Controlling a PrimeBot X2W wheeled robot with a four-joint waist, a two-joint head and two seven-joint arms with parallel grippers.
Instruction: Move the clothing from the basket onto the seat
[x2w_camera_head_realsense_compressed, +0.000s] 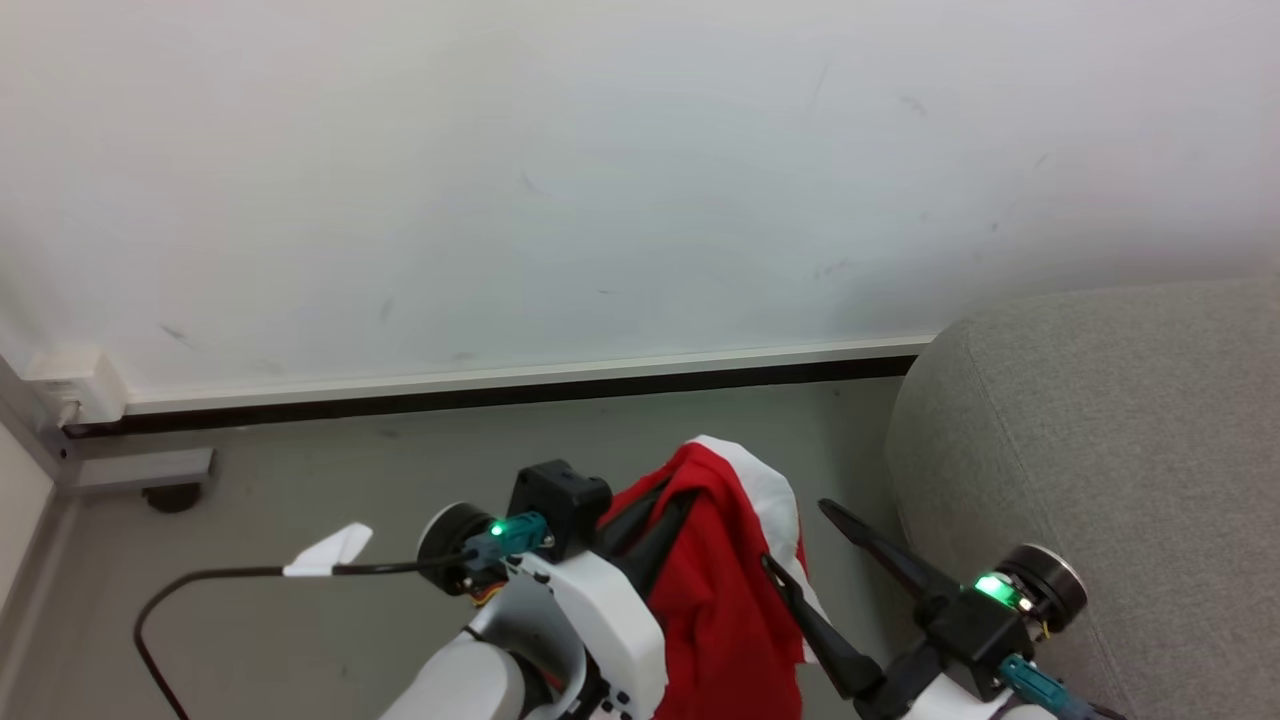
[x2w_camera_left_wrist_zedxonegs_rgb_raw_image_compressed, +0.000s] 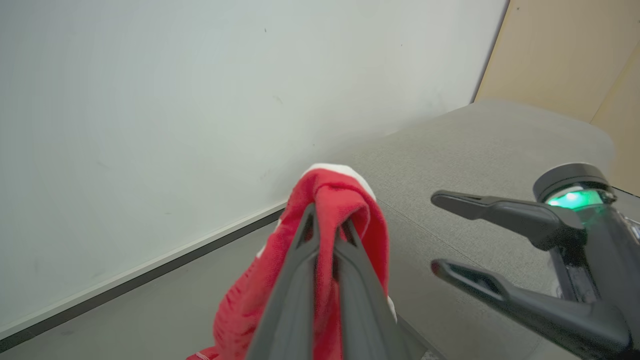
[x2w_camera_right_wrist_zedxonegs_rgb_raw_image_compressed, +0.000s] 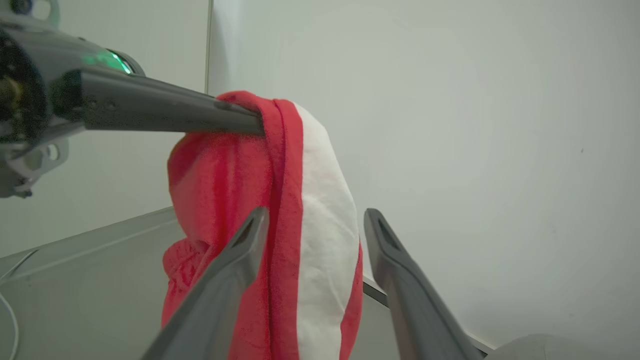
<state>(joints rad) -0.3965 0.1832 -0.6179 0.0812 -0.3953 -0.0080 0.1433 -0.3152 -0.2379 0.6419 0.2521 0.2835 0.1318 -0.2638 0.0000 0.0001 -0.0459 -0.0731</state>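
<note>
Clothing (x2w_camera_head_realsense_compressed: 720, 600), red with a white panel, is seen hanging before the white wall (x2w_camera_head_realsense_compressed: 600, 150), just left of the grey seat (x2w_camera_head_realsense_compressed: 1100, 450). Its top fold is pinched between the closed fingers of the left gripper (x2w_camera_left_wrist_zedxonegs_rgb_raw_image_compressed: 325, 222). The right gripper (x2w_camera_head_realsense_compressed: 797, 535) is spread wide just beside the fabric, with nothing held.

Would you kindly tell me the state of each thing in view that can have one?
left claw: shut on the clothing.
right claw: open, holding nothing.
clothing: gripped, hanging bunched from the left claw, not on the seat.
seat: no clothing on its visible part.
</note>
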